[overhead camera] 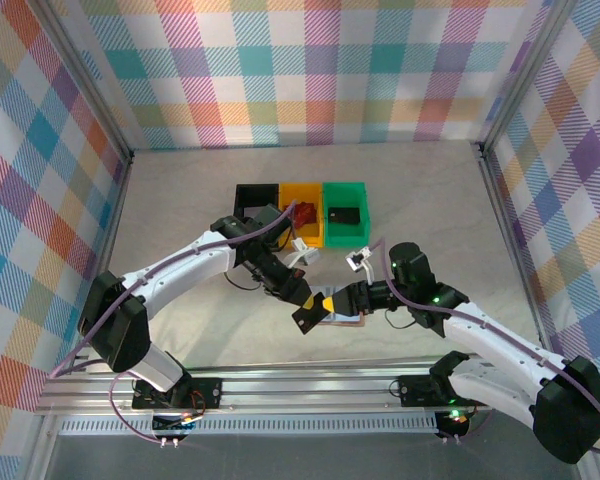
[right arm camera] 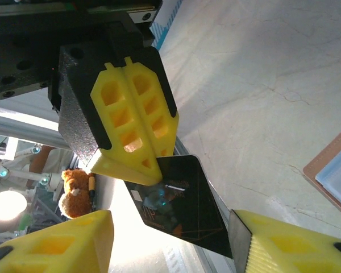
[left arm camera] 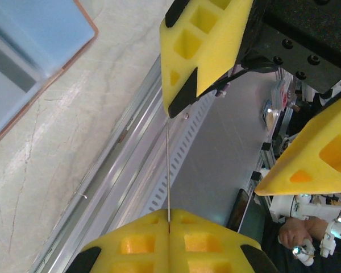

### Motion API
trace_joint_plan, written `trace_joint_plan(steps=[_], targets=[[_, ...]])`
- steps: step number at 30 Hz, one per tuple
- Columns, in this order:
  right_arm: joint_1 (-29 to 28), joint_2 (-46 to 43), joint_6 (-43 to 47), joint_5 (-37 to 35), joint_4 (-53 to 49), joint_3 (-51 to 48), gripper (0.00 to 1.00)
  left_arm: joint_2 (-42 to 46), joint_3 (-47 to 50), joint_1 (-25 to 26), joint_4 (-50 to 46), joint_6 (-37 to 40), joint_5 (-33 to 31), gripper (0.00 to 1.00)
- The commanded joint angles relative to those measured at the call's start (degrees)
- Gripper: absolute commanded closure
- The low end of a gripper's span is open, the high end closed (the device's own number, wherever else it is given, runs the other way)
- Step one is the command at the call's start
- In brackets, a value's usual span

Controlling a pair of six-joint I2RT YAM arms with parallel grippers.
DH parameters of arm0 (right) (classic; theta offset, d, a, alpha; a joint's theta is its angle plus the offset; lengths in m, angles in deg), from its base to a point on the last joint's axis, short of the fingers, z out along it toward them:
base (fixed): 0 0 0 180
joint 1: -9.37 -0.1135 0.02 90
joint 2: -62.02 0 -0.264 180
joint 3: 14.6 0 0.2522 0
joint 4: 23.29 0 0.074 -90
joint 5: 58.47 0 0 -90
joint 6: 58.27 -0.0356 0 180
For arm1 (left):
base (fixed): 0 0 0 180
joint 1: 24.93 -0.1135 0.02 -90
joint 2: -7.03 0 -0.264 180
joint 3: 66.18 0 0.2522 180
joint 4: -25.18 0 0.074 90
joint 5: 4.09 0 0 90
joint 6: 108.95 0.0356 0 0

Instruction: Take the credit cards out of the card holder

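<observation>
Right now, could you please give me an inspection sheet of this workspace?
Surface: pale marbled table.
Job's things: card holder lies open on the table; one card is held off the table.
Clutter: black bin, yellow bin, green bin in a row at the back.
Grippers: left gripper shut on the card; right gripper open, its fingers either side of it.
Cables: purple cables along both arms.
Surroundings: plaid walls; metal rail at near edge.

Walls (overhead camera: 300,70) are pastel plaid, plastic bins (overhead camera: 302,187) black, orange-yellow and green, the leather-like card holder (left arm camera: 28,51) tan-edged pale blue, the thin credit card (right arm camera: 179,207) glossy dark.
</observation>
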Motion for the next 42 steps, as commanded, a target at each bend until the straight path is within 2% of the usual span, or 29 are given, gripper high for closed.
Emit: trace_joint_plan(steps=[1, 12, 22, 29, 42], targets=[[-0.73, -0.62, 1.79, 2.32, 2.48, -0.74, 0.47, 0.27, -1.56, -0.65, -2.5, 2.87, 2.96, 1.0], [-1.9, 0.43, 2.23, 2.86, 2.32, -0.47, 0.55, 0.27, -1.91, -0.65, -2.9, 4.35, 6.17, 1.0], [-2.35, 0.1, 2.94, 2.29, 1.69, -0.25, 0.55, 2.12, -1.3, -0.65, -3.91, 5.14, 5.76, 1.0], [-3.51, 0.57, 2.77, 4.28, 3.03, -0.39, 0.66, 0.72, -1.33, -0.66, -4.23, 5.83, 7.41, 1.0], [-5.03, 1.32, 3.67, 3.34, 1.83, 0.05, 0.8, 1.12, -1.56, -0.65, -4.61, 6.53, 9.03, 1.0]])
